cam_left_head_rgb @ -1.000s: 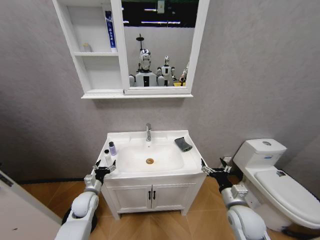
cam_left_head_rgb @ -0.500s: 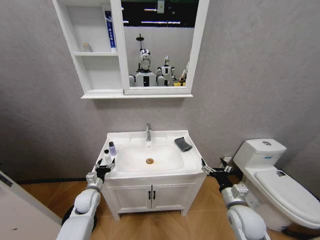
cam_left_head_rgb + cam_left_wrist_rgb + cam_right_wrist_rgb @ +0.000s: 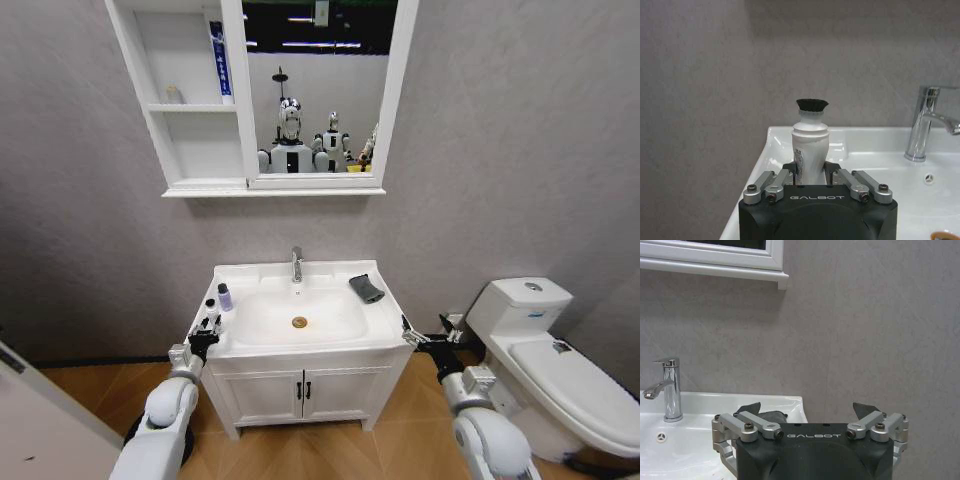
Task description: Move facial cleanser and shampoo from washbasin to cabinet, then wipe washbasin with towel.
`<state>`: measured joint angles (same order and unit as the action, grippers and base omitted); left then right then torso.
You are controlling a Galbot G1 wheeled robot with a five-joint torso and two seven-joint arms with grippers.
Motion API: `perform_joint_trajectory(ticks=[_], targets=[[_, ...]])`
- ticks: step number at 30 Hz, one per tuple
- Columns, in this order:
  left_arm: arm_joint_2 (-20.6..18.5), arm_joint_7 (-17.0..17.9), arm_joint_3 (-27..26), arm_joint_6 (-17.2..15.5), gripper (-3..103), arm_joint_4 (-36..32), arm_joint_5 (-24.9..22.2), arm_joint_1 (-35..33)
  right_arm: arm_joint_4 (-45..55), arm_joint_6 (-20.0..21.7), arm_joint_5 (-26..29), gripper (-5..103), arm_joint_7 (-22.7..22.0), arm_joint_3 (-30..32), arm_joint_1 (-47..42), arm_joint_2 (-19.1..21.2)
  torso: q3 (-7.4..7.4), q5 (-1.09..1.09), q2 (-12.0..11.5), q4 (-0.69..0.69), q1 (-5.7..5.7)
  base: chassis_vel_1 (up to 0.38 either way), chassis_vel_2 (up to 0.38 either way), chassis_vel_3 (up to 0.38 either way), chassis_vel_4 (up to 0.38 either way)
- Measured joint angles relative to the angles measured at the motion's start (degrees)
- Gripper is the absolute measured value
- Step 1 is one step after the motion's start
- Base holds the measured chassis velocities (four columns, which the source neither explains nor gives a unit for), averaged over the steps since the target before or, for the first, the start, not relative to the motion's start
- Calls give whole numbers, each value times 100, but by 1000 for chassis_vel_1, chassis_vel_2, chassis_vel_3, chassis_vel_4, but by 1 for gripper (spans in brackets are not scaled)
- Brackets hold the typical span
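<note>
Two grippers sit low at the washbasin's (image 3: pixel 300 345) front corners. Up on the wall, the cabinet (image 3: pixel 262 100) has a blue-and-white tube (image 3: pixel 220 62) standing on its top shelf against the mirror frame, plus a small pale item (image 3: pixel 174 95) on the same shelf. To the right of the washbasin is a toilet (image 3: pixel 560 365). The towel (image 3: pixel 366 288) lies dark and folded on the washbasin's back right corner, right of the tap (image 3: pixel 297 264). A small purple-grey bottle (image 3: pixel 225 297) with a dark cap stands near the left edge. The left gripper (image 3: pixel 206 331) is at the front left corner, pinching a white bottle (image 3: pixel 810 152) with a black cap, upright between its fingers. The right gripper (image 3: pixel 411 338) hangs just off the front right corner, fingers spread with nothing between them.
</note>
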<state>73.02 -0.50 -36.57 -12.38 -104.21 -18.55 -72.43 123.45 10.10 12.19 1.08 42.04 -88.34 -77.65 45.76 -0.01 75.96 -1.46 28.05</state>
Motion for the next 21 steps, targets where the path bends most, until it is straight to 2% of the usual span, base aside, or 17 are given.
perform_joint_trajectory(ticks=[2,4,8,10,11,13,14,16,17,18,20,21], targets=[[-130,68,0,-100,29,-227,-130,-13,-8,2,-14,100,5,-26,-1,-3,0,0,0,0,0,0,0,0,0],[-459,240,16,-332,29,-631,-417,23,-13,8,-33,100,15,-71,0,-8,0,2,0,0,0,0,0,0,0],[-744,435,45,-582,29,-916,-780,144,-14,13,-38,100,20,-99,11,-8,0,1,0,0,0,0,0,0,0],[-1221,752,104,-925,29,-1228,-1212,435,-14,18,-35,100,35,-108,23,6,0,0,0,-1,0,0,0,0,0],[-1221,752,104,-925,29,-1228,-1212,435,-14,18,-35,100,35,-108,23,6,0,0,0,-1,0,0,0,0,0],[-1670,1124,87,-1208,29,-1445,-1701,731,-30,22,-33,100,44,-107,41,11,0,0,0,-1,0,0,0,0,0],[-1670,1124,87,-1208,29,-1445,-1701,731,-30,22,-33,100,44,-107,41,11,0,0,0,-1,0,0,0,0,0],[-2077,1393,15,-1417,29,-1542,-2176,998,-54,24,-32,100,46,-105,56,12,0,0,0,-1,0,0,0,0,0],[-2077,1393,15,-1417,29,-1542,-2176,998,-54,24,-32,100,46,-105,56,12,0,0,0,-1,0,0,0,0,0],[-2440,1527,-63,-1596,29,-1558,-2536,1245,-74,29,-29,100,48,-107,74,11,0,1,0,-1,0,0,0,0,0],[-2794,1638,-80,-1756,29,-1542,-2827,1510,-107,34,-29,100,50,-130,104,6,0,-1,0,0,0,0,0,0,0],[-2794,1638,-80,-1756,29,-1542,-2827,1510,-107,34,-29,100,50,-130,104,6,0,-1,0,0,0,0,0,0,0]])
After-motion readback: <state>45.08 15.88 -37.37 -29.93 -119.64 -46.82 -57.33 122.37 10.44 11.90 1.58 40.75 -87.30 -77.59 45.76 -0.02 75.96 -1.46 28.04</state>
